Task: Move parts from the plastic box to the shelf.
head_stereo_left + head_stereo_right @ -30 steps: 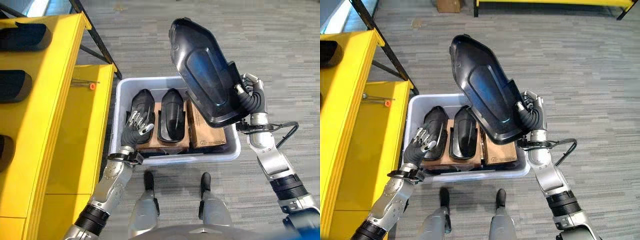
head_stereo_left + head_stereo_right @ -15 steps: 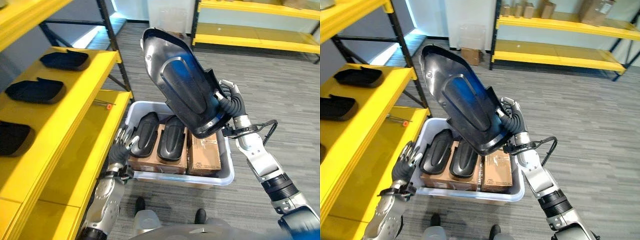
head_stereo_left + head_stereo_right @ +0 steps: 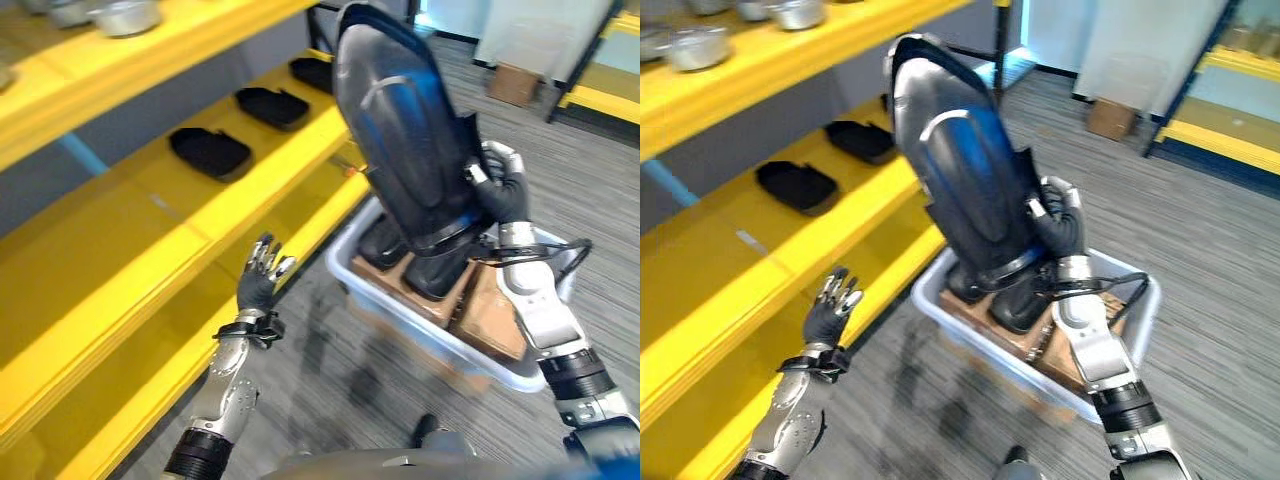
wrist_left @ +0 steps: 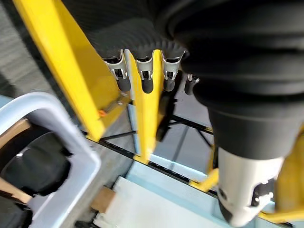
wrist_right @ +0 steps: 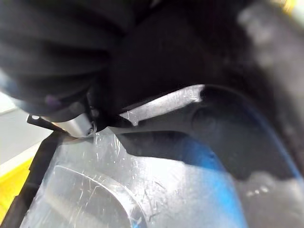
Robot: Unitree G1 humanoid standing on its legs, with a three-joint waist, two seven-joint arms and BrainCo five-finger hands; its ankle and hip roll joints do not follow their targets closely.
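A large glossy black plastic part (image 3: 400,130) is held up in the air, my right hand (image 3: 500,190) shut on its lower edge; up close its shiny surface (image 5: 166,156) shows in the right wrist view. Below it sits the pale plastic box (image 3: 345,265) with two more black parts (image 3: 440,270) lying on cardboard boxes (image 3: 490,315). My left hand (image 3: 262,275) is raised with fingers (image 4: 142,78) straight and spread, holding nothing, in front of the yellow shelf (image 3: 120,230). Similar black parts (image 3: 210,152) lie on the middle shelf board.
Metal bowls (image 3: 125,15) stand on the upper shelf board. The lower shelf board (image 3: 190,350) juts out beside my left arm. A cardboard box (image 3: 515,82) sits on the floor far off, near another yellow rack (image 3: 1220,140).
The whole view has swung left toward the shelf. The black part in my right hand now stands more upright and nearer the shelf. My left hand has lifted away from the box, fingers spread.
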